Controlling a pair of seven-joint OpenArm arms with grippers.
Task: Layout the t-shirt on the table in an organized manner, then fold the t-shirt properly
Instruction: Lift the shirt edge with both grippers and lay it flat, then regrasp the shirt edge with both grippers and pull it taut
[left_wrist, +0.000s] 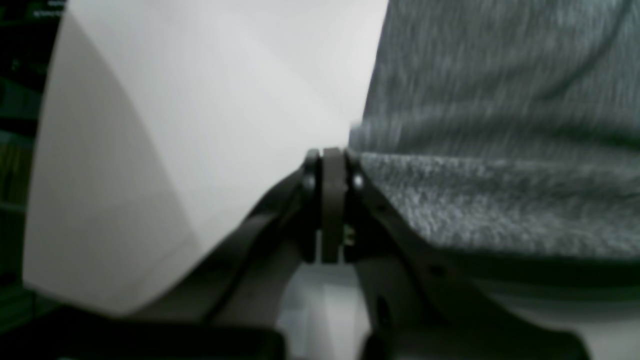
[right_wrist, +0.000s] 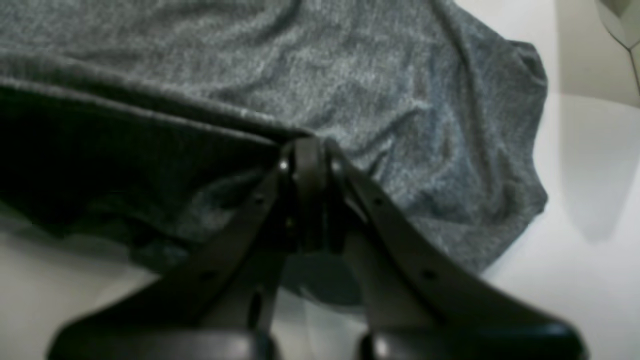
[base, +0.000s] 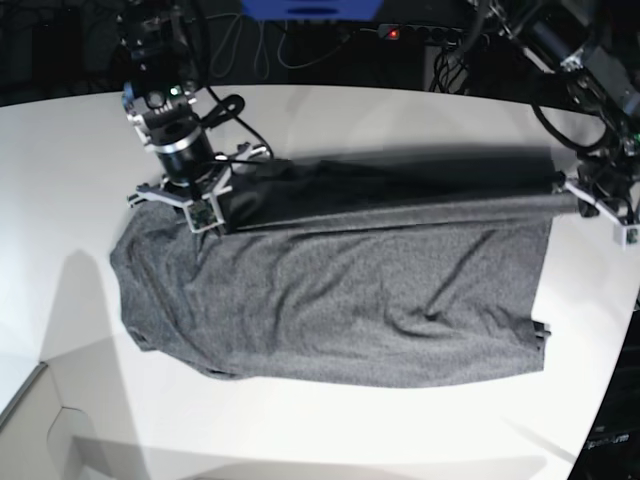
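T-shirt: dark heather-grey knit, speckled melange texture, spread across the middle of the white table. Lower body lies flat with soft diagonal wrinkles; far edge is lifted and pulled into a long taut ridge running between the two arms, dark shadowed fold behind it.

Right tool: jaws clamped together on the shirt's raised edge at the base view's left end. Wrist view shows the hem line coming straight into the black fingertips, with a bunched, rounded sleeve lobe of fabric beyond it, resting on the table.

Left tool: jaws closed, pinching the shirt's corner at the base view's right end. Wrist view is blurred but the cloth edge meets the tips; thick rolled hem just to the side, smooth matte white tabletop on the other.

Table surface is glossy-smooth with a curved outer edge; arm shadows fall on it near the front left. Tool fingers are dark matte plastic, tapered, with small shiny fasteners near the tips.
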